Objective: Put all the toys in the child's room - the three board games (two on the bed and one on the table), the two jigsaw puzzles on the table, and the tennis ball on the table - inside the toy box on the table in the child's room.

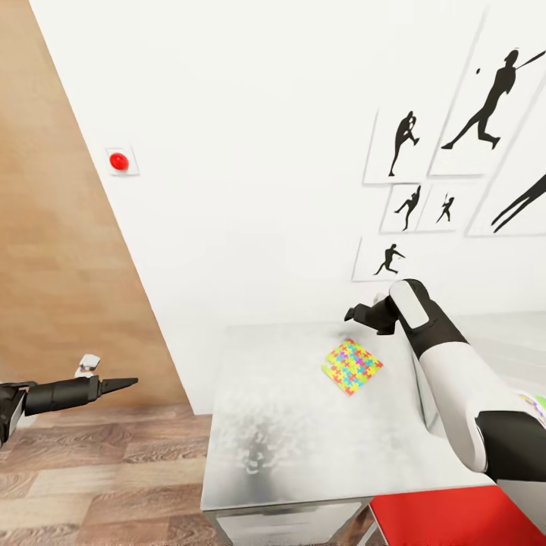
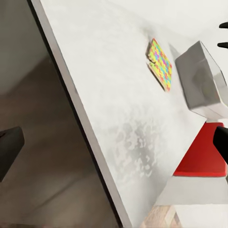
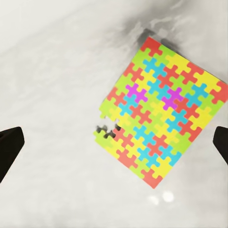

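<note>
Just an unlettered jigsaw puzzle (image 3: 159, 114) below open right end effector (image 1: 362, 314)

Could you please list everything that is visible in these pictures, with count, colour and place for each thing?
jigsaw puzzle: one, multicoloured, flat on the table, a piece missing at one edge.
table: one, pale grey-white top, against the white wall.
toy box: one, light grey, on the table beside the puzzle.
silhouette prints: several, black on white, on the wall.
red button: one, on the wall.
red surface: one, beside the table.
left gripper: black, over the floor.
right gripper: black, open above the puzzle.
</note>
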### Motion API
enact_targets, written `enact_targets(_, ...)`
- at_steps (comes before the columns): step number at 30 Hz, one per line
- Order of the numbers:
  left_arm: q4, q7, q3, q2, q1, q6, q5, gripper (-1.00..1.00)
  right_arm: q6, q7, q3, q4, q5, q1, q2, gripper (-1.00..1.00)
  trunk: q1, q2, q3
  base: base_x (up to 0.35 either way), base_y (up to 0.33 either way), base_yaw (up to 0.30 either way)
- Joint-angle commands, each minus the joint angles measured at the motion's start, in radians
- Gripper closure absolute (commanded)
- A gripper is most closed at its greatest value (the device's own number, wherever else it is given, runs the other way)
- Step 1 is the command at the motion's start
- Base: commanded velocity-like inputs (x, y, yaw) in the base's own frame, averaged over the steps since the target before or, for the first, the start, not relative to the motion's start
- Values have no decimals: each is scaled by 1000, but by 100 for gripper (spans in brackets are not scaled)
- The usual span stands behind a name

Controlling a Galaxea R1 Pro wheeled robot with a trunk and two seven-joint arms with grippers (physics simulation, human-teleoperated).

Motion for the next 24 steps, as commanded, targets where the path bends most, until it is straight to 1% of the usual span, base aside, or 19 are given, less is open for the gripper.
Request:
enact_targets(1, 0, -7, 7, -1, -1, 10, -10, -100, 2, -9, 4, -1, -10, -2, -1, -100, 1, -2, -4, 0, 0, 0)
enact_targets(10, 0, -7, 8, 0, -1, 6, -10, -100, 2, -9, 4, 2, -10, -29, -1, -100, 1, -2, -19, 0, 0, 0)
enact_targets(19, 0, -7, 8, 0, -1, 7, -10, -100, 2, -10, 5, 35, -7, -41, -2, -100, 1, -2, -33, 0, 3, 0)
enact_targets(24, 0, -7, 8, 1, -1, 8, -11, -100, 2, -10, 6, 41, -7, -42, -4, -100, 1, -2, -42, 4, 96, 0)
